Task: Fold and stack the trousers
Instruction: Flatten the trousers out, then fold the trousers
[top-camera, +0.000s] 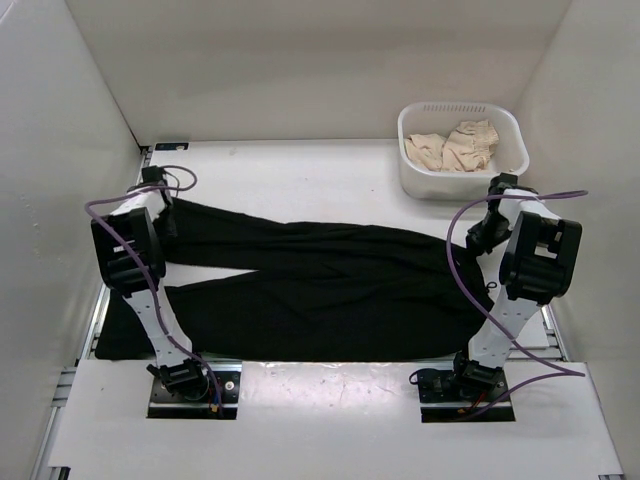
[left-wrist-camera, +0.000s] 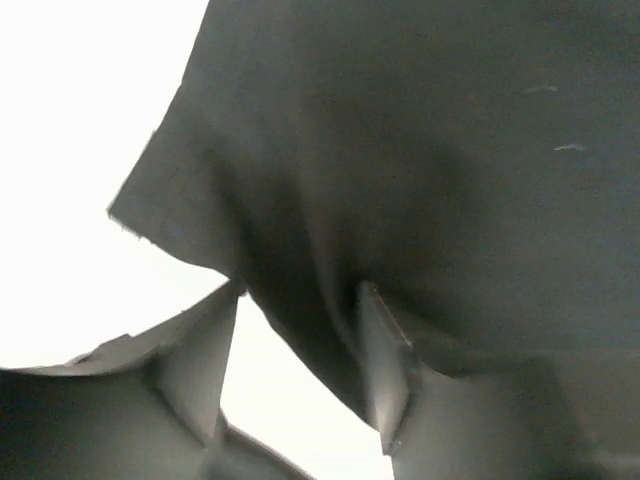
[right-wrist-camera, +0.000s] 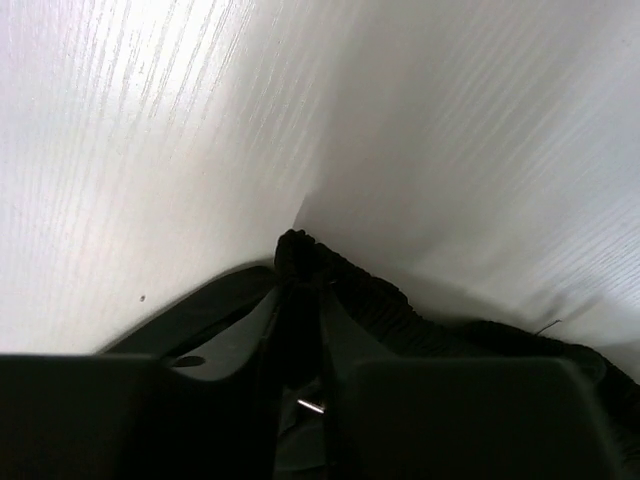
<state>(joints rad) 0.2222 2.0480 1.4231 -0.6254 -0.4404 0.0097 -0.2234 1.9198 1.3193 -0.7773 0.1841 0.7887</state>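
The black trousers (top-camera: 330, 285) lie spread across the white table (top-camera: 300, 170), legs pointing left and waist at the right. My left gripper (top-camera: 165, 218) is at the end of the far leg. In the left wrist view its jaws (left-wrist-camera: 300, 340) stand apart, the trousers' hem (left-wrist-camera: 420, 150) drapes over the right finger (left-wrist-camera: 385, 365), and bright table shows in the gap. My right gripper (top-camera: 487, 232) is at the waist's far corner. In the right wrist view its jaws (right-wrist-camera: 300, 300) are pinched on the gathered waistband (right-wrist-camera: 400, 305).
A white basket (top-camera: 415, 175) holding beige cloths (top-camera: 455, 148) stands at the back right, just beyond my right gripper. White walls enclose the table on the left, back and right. Both arm bases sit at the near edge.
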